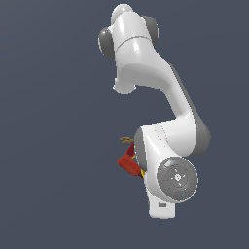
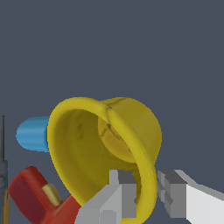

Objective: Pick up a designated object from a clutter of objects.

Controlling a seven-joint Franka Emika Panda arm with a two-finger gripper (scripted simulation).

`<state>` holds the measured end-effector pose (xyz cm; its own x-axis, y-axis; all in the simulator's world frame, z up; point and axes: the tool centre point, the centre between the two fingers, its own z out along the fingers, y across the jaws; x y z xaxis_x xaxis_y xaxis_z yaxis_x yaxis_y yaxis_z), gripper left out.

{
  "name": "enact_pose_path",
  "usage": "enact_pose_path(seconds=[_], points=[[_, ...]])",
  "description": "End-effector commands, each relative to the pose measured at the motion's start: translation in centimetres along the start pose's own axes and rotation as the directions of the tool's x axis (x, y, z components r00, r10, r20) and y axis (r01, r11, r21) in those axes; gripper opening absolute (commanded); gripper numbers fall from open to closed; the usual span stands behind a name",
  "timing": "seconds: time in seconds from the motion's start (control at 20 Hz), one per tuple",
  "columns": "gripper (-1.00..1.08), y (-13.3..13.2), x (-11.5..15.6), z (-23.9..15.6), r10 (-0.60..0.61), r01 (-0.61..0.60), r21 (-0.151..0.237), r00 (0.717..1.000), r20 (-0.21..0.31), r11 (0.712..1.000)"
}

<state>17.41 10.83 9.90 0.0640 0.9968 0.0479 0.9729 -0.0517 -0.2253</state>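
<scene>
A: Pincer [image 2: 146, 197] is down in the clutter, fingers [image 2: 120, 194] spread, one inside the yellow cup [image 2: 87, 144] and one outside, the rim wall standing in the gap between them. Nothing pinched that I can confirm.

B: And the cup itself?

A: Lying tipped, mouth toward the wrist camera, in the middle of the pile on the bench. In the exterior view the arm hides nearly all of it; just a yellow sliver shows at the wrist.

B: So what makes this grasp good?

A: My read: press the fingers together squarely on that wall, deep enough that the flared rim can't slide out, then lift straight and slow. The taper could let it pivot, so a centred bite matters.

B: Neighbours?

A: From the cup, the blue cup [image 2: 33, 133] sits at nine o'clock, partly behind its rim. The red drill [image 2: 33, 197] is at seven o'clock, just beside the rim, possibly touching; I'd watch it doesn't drag along.

B: Count them.

A: One yellow cup, one blue cup, one red drill, and one pair of scissors [image 1: 126, 141], glimpsed only in the exterior view at the arm's edge. One arm, one pincer.
</scene>
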Motion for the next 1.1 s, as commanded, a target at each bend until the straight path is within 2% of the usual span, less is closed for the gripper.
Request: enact_pose_path(seconds=[0.0, 0.35, 1.05], points=[[-1.00, -0.7, -1.5, -1.1, 0.005, -0.005, 0.000, 1.000, 0.002, 1.000], [-1.00, -3.7, -5.6, -5.0, 0.005, -0.005, 0.000, 1.000, 0.003, 1.000], [-1.00, -10.8, -15.8, -15.1, 0.006, -0.006, 0.000, 1.000, 0.002, 1.000]])
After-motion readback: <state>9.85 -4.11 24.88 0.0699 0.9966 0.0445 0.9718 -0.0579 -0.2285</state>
